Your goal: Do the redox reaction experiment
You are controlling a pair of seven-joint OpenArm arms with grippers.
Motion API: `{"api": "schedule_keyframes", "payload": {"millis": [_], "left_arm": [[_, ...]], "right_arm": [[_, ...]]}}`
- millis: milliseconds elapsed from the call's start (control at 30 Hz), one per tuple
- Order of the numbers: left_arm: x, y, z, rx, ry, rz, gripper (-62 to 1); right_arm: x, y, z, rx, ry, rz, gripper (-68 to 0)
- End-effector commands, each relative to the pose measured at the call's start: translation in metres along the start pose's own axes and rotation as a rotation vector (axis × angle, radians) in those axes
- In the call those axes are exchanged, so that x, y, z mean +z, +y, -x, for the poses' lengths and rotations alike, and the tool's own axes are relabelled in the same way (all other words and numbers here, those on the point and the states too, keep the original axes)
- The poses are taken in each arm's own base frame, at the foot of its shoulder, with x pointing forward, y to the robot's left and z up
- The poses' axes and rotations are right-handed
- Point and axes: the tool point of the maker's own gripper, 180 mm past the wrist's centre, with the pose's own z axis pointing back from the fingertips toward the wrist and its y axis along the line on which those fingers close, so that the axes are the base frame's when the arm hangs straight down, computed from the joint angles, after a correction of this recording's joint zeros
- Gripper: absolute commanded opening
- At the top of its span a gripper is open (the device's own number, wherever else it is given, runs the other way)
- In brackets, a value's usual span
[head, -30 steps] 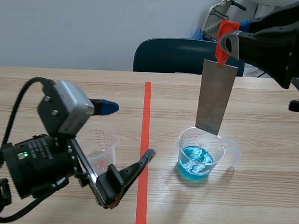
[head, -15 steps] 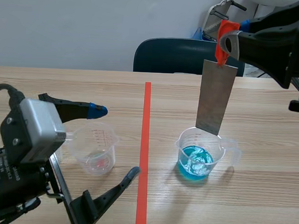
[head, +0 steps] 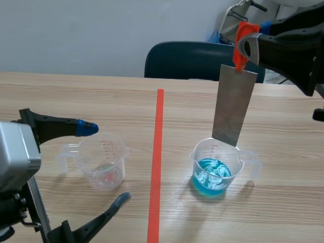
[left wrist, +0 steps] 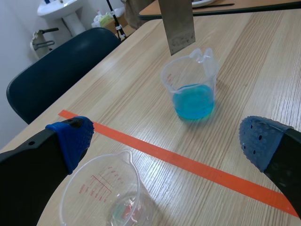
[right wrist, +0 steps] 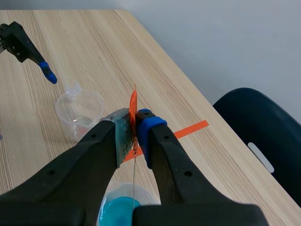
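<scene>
Pulled back toward the lower left corner since a second ago, the left claw [head: 105,162] now stands spread wide on either side of the empty clear cup [left wrist: 101,193], touching nothing. The metal strip [head: 235,106] has not shifted: it hangs upright right of centre, long axis vertical, its lower edge just above the mouth of the cup of blue liquid [head: 216,167]. The right claw [right wrist: 134,127], at upper right, pinches the orange tab [head: 242,33] on the strip's top. Dipping probably needs only a straight drop by this nearer arm. Around them lie the wooden table [head: 287,213], its red tape line [head: 157,153] and a dark chair [head: 191,61] behind.
</scene>
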Motion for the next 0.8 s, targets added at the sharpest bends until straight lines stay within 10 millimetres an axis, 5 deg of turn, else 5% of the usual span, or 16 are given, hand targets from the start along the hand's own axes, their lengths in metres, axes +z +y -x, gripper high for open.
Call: {"api": "schedule_keyframes", "payload": {"millis": [0, 433, 767], "left_arm": [[-0.003, 0.003, -0.008, -0.008, -0.023, -0.009, 1.4], [-0.002, 0.005, 0.002, -0.005, 0.033, -0.014, 1.4], [-0.002, 0.011, -0.016, 0.062, -0.069, -0.049, 1.4]], "right_arm": [[0.001, -0.001, -0.009, 0.013, -0.029, -0.008, -66.7], [0.001, -0.001, -0.01, 0.015, -0.029, -0.006, -66.7], [0.001, -0.001, -0.01, 0.015, -0.029, -0.006, -66.7]]}}
